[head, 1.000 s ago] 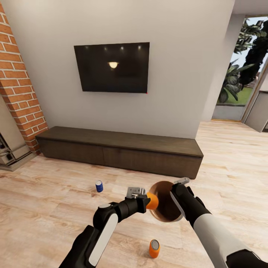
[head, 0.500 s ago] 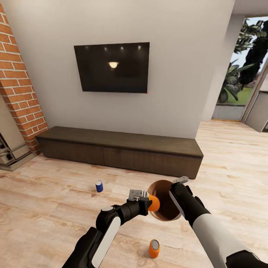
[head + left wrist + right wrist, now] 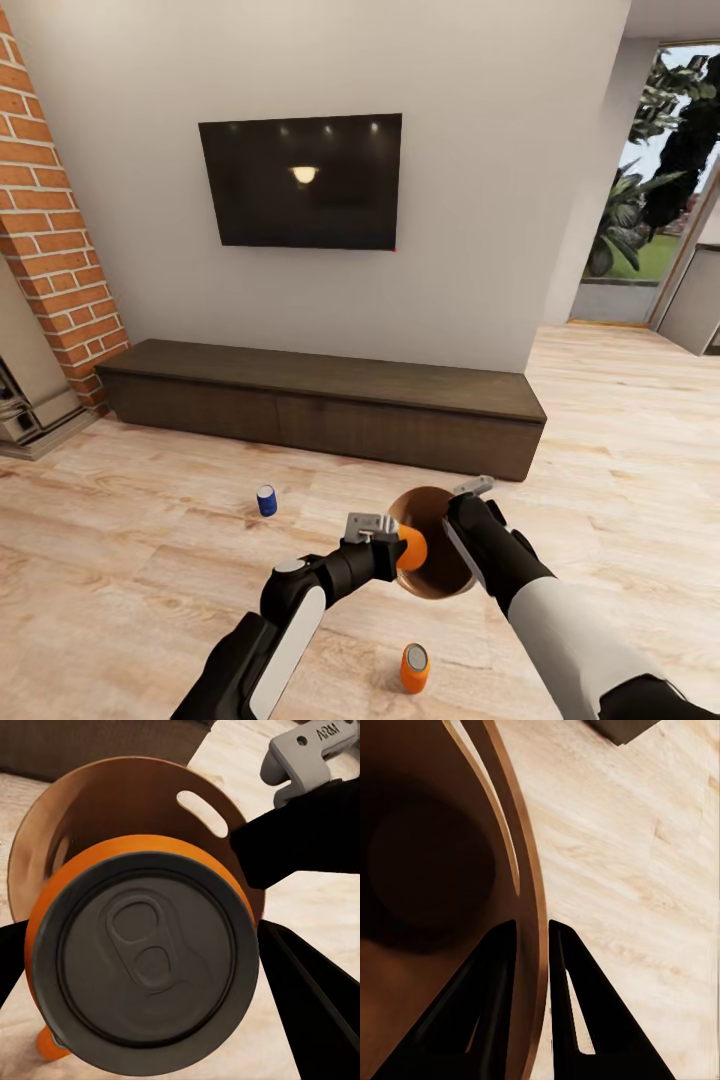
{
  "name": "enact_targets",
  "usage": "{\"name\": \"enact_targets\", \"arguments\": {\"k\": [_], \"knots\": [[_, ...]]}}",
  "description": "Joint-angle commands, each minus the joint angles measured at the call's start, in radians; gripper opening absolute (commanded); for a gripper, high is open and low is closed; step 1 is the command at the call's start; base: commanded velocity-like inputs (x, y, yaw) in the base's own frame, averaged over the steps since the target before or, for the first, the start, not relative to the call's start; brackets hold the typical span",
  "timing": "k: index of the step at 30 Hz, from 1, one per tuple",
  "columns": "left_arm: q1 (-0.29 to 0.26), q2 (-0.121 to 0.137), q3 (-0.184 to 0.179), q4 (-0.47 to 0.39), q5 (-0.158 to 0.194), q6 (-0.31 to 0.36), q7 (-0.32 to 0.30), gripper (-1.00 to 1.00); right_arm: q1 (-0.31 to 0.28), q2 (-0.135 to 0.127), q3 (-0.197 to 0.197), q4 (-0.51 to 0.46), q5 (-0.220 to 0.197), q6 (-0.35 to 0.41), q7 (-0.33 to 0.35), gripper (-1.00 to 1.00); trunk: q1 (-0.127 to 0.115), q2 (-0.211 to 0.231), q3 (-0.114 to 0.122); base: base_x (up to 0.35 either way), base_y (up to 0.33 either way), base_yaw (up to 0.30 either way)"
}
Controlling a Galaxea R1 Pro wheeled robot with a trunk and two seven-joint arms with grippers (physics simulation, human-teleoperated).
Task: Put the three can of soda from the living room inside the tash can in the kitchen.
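Orange metal is showing at the middle of the head view, where the left gripper point(image 3: 388, 540) is clamping an orange soda can with a grey top point(image 3: 411, 547) and holding it at the mouth of the round tapered bin with a tan-brown inside point(image 3: 430, 520). The right gripper point(image 3: 462, 535) is pinching that bin's rim, tilting its opening toward the left arm, above the light wood floor point(image 3: 150, 520). A second orange can point(image 3: 414, 668) is standing on the floor nearer the robot, and a dark blue can with a white band point(image 3: 266, 500) is standing farther off, in front of the long low dark-wood cabinet point(image 3: 320, 405). A black wall TV point(image 3: 300, 180) is hanging above it, beside a brick column point(image 3: 50, 250).

Looking along the left wrist, the held can's grey top point(image 3: 146, 956) is facing the camera, with the bin's brown interior point(image 3: 112, 802) and handle cut-out point(image 3: 202, 812) behind it.

Looking along the right wrist, the two dark fingers point(image 3: 495, 1012) are closing on the bin's thin wall point(image 3: 534, 967), one inside and one outside.
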Motion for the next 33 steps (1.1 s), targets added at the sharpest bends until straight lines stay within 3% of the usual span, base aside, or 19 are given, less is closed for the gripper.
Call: {"name": "enact_targets", "arguments": {"k": [1, 14, 18, 27, 33], "knots": [[0.0, 0.0, 0.0, 0.001, 0.0, -0.002, -0.001, -1.0, 0.001, 0.002, 0.004, -0.001, 0.013, 0.002, 0.002, -1.0, 0.0, 0.0, 0.0, 0.0, 0.0, 0.0], [-0.06, -0.003, 0.0, 0.106, 0.002, -0.078, 0.0, -1.0, 0.017, 0.046, 0.04, -0.017, 0.016, 0.007, 0.0, -1.0, 0.0, 0.0, 0.0, 0.0, 0.0, 0.0], [-0.074, -0.005, 0.0, 0.144, 0.002, -0.108, 0.0, -1.0, 0.059, 0.048, 0.062, -0.106, 0.016, 0.038, -0.001, -1.0, 0.0, 0.0, 0.0, 0.0, 0.0, 0.0], [-0.091, -0.007, 0.0, 0.218, 0.002, -0.153, 0.0, -1.0, 0.092, 0.045, 0.066, -0.219, 0.015, 0.11, -0.001, -1.0, 0.0, 0.0, 0.0, 0.0, 0.0, 0.0], [-0.095, -0.007, 0.0, 0.239, 0.002, -0.163, 0.0, -1.0, 0.096, 0.044, 0.066, -0.239, 0.014, 0.116, -0.001, -1.0, 0.0, 0.0, 0.0, 0.0, 0.0, 0.0]]}}
